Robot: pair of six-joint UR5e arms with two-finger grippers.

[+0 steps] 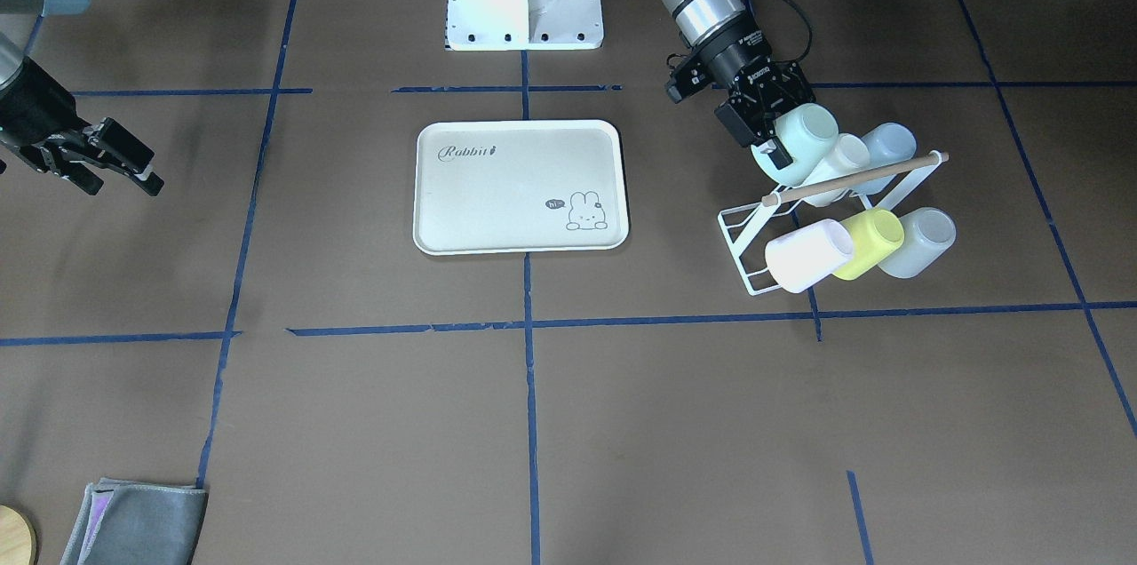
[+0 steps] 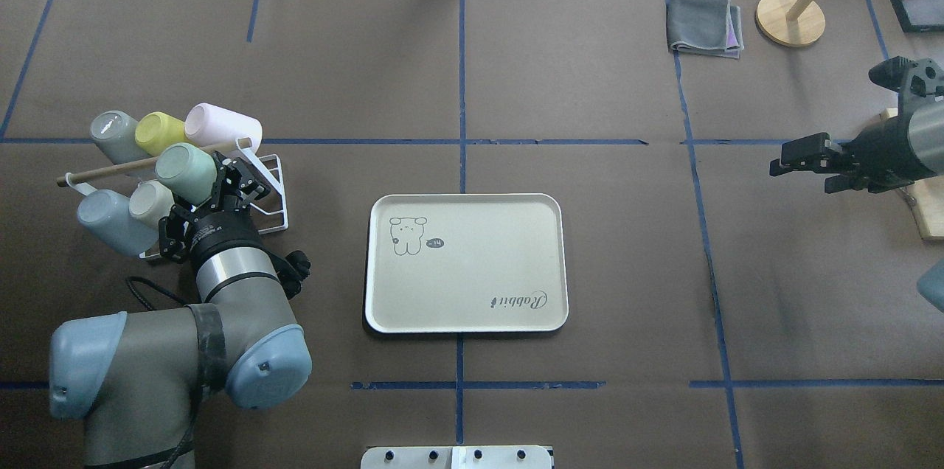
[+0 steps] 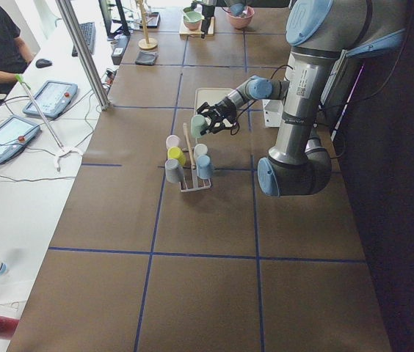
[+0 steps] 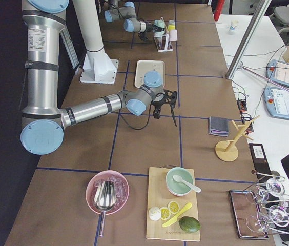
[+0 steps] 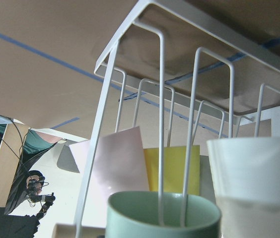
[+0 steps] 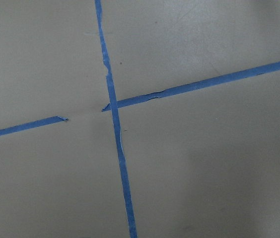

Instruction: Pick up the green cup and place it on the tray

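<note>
The left gripper (image 1: pixel 762 143) is clenched on the green cup (image 1: pixel 807 134). One finger seems to sit outside the wall on one side and the other outside it on the opposite side, though the overhead view is too crowded to be sure of the bite.

The cup lies tilted at the right end of the near row of the white wire rack (image 1: pixel 753 232), the end toward the tray. In the wrist view its rim (image 5: pixel 162 213) has two wire prongs (image 5: pixel 161 124) running down into the mouth, so it is not yet clear of the rack.

The sound move is to draw the cup straight back along the line of those prongs, without twisting, until the rim passes the wire tips. A sideways pull would likely drag the light rack along.

The cream cup (image 1: pixel 844 158) sits just beside it and the wooden bar (image 1: pixel 853 179) runs close by. The path should lean away from both.

The tray (image 1: pixel 497 201) lies well apart to the right, flat and bare. The cup should be turned level over its middle and let go only once it rests there.

The right gripper (image 1: pixel 115 163) hangs released, far off on the right.
</note>
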